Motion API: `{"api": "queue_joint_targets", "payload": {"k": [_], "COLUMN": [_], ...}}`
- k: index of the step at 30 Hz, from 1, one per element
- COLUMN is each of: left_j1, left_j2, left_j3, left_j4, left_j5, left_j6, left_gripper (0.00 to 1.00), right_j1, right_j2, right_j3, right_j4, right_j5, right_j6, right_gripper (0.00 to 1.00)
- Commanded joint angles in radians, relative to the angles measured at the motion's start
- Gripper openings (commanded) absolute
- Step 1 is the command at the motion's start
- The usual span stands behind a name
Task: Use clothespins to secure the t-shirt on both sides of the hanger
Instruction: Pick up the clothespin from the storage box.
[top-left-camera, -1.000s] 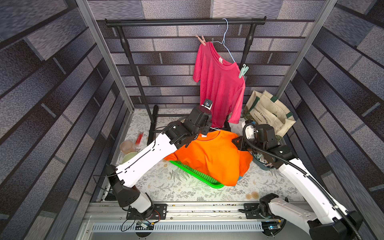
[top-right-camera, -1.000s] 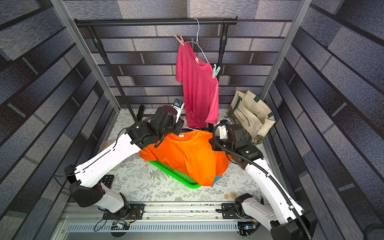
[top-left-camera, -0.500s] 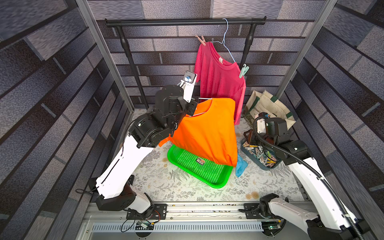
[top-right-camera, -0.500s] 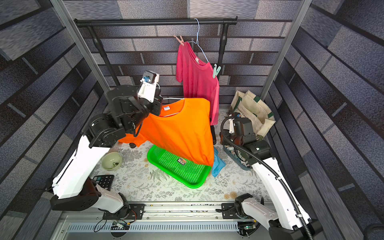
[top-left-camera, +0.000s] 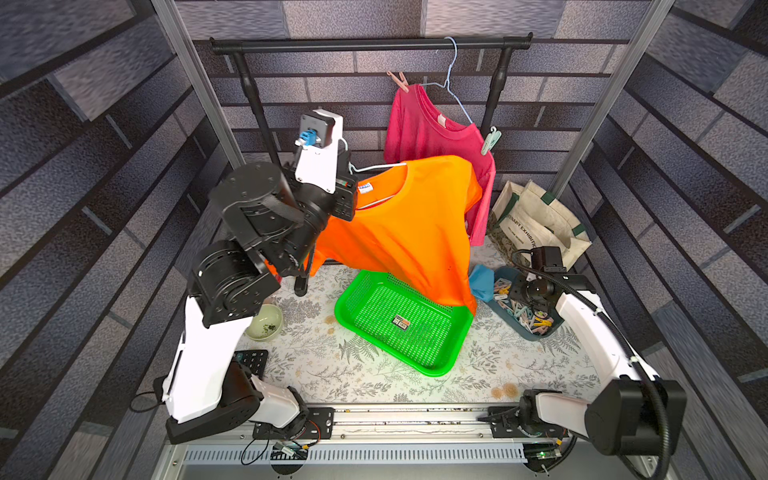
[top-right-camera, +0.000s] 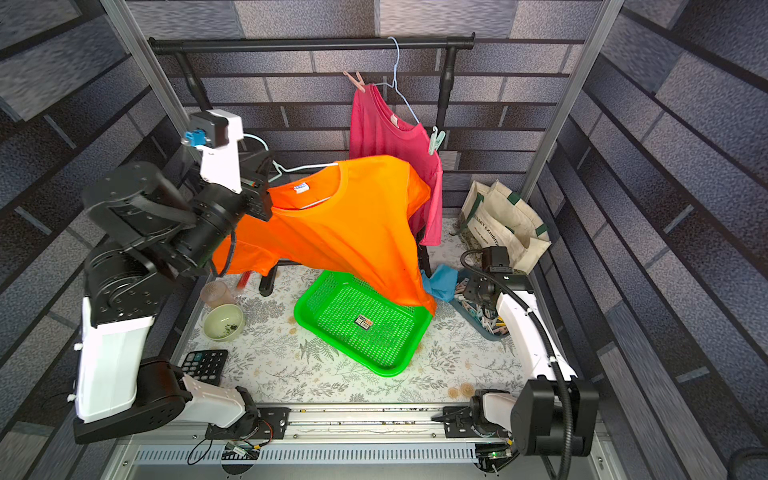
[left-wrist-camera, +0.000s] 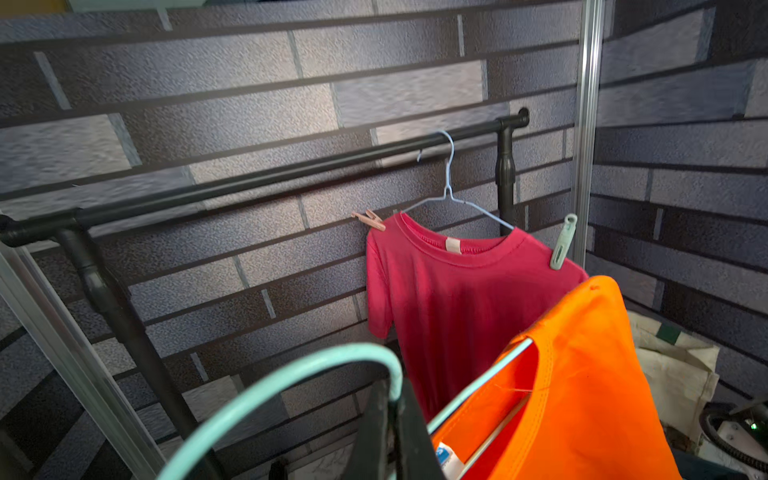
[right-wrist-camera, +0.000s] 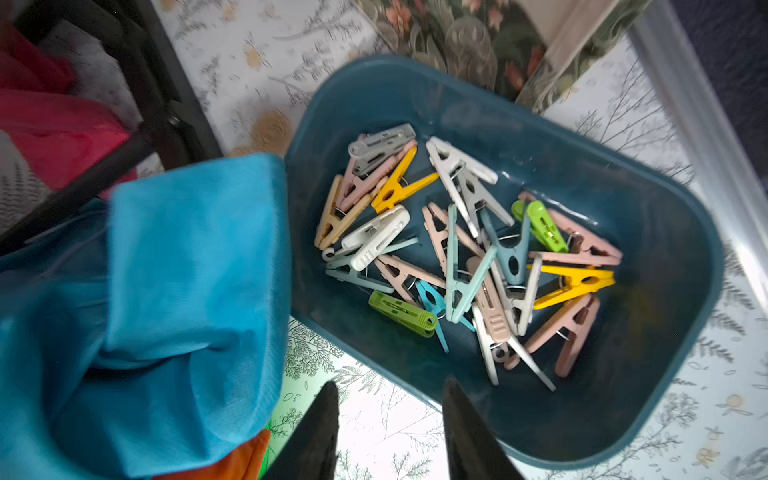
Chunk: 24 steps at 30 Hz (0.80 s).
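Lying heaped in blue bin (right-wrist-camera: 623, 415) on tabletop (top-left-camera: 374, 374): clothespins (right-wrist-camera: 465, 249); likely light, stiff, slick, springy; best pinched across flared tail ends. Right end effector (right-wrist-camera: 390, 382) parted, empty, over bin edge. Left end effector (left-wrist-camera: 395, 395) clamped on mint hanger (left-wrist-camera: 291, 374) carrying orange t-shirt (top-left-camera: 407, 232), soft, probably slip-prone, unpinned.

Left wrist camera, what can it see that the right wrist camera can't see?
Only the left wrist view: the black rail, a pink peg and a mint peg on the hung shirt, and the left gripper shut on the mint hanger.
Only the right wrist view: the blue tub holding clothespins, a blue cloth, and the open right gripper near the tub's rim.
Both: the orange t-shirt and the pink t-shirt, though the right wrist view catches only scraps.
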<state>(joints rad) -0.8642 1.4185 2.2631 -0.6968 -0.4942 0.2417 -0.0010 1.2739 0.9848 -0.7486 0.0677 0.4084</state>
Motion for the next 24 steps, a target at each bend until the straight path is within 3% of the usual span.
{"api": "queue_joint_targets", "payload": {"k": [1,4,9,17,19,24], "left_j1": [0.003,0.030,0.107,0.175,0.186,0.213], "left_j2": [-0.021,-0.082,-0.166,-0.250,-0.262,-0.288], "left_j3": [-0.175,-0.337,-0.493,-0.605,-0.617,-0.641], "left_j4": [0.069,0.123,0.146,0.126,0.115,0.102], "left_j5": [0.017,0.042,0.103,0.148,0.144,0.137], "left_j6": [-0.046,-0.108,-0.227,-0.303,-0.308,-0.321], "left_gripper": [0.00,0.00,0.00,0.02,0.02,0.04], "right_j1": [-0.033,-0.068,-0.101,-0.121,-0.122,-0.125], "right_j2": [0.040,0.073,0.159,0.283,0.311,0.365], "right_j3": [-0.048,-0.083,-0.085,-0.074,-0.071,-0.067], "right_j4": [0.084,0.130,0.175,0.273,0.299,0.360], "right_j5": [-0.060,-0.070,-0.082,-0.083,-0.098,-0.155], "right_j6": [0.033,0.041,0.034,0.060,0.069,0.081], "right_gripper": [0.49,0.57,0.60,0.66,0.64,0.49]}}
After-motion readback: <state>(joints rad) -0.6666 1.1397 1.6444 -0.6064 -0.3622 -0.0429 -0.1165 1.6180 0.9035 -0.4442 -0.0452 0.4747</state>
